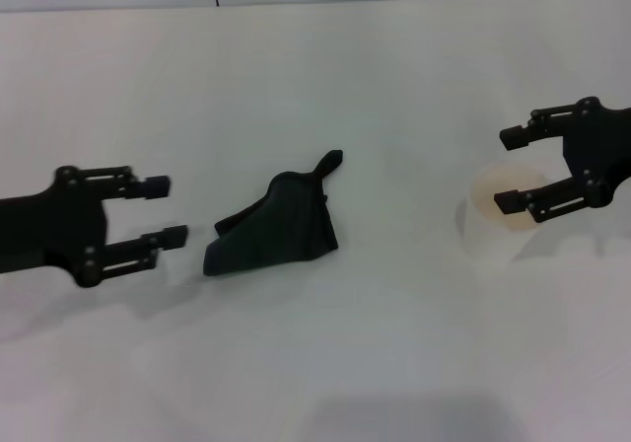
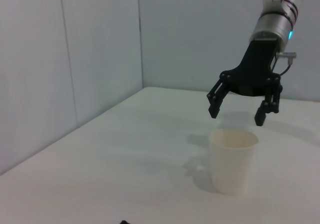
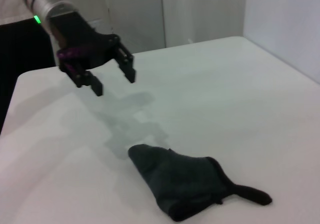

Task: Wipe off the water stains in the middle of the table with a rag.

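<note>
The rag (image 1: 276,227), a dark crumpled cloth with a thin pointed tail, lies in the middle of the white table (image 1: 345,87). My left gripper (image 1: 173,209) hovers open just left of the rag, apart from it, with nothing between its fingers. The right wrist view shows the same rag (image 3: 185,184) and the left gripper (image 3: 114,84) above the table beyond it. My right gripper (image 1: 503,170) is open at the right, empty. The water stains do not show in any view.
An opaque cream cup (image 1: 490,225) stands upright at the right, directly below the right gripper (image 2: 236,117); the left wrist view shows this cup (image 2: 232,161) too. Grey walls rise behind the table's far edge (image 2: 125,154).
</note>
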Controlling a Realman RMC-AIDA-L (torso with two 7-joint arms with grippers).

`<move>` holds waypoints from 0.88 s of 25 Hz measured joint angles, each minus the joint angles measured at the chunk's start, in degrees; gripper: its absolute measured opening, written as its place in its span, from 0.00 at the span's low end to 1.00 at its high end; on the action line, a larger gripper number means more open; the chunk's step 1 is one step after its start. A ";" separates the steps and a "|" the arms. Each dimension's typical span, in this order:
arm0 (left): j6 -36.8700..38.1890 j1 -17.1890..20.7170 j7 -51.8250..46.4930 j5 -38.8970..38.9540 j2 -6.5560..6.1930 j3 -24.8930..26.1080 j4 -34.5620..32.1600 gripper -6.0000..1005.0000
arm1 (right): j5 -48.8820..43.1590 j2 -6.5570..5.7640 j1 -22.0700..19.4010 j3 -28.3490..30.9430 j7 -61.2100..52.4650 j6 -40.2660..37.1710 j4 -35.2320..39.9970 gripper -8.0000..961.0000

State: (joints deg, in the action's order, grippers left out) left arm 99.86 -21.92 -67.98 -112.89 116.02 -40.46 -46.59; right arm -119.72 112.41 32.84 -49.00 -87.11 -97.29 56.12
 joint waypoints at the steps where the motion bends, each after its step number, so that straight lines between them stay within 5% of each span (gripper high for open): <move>1: 0.58 0.10 0.43 0.00 -0.52 0.55 1.03 0.57 | 0.02 0.00 -0.09 0.23 0.07 0.00 0.01 0.87; 4: 1.73 0.13 1.29 -0.10 -1.67 0.90 3.41 0.57 | 0.12 0.00 -0.46 0.75 0.32 0.05 0.02 0.87; 22: 3.13 -0.44 -1.35 -6.39 -3.44 0.66 3.45 0.56 | 0.47 -0.44 -0.70 0.84 -0.07 0.26 -0.34 0.87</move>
State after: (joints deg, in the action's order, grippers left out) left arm 102.99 -22.36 -69.32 -119.28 112.59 -39.80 -43.15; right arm -119.25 111.97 32.14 -48.16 -87.18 -97.03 55.78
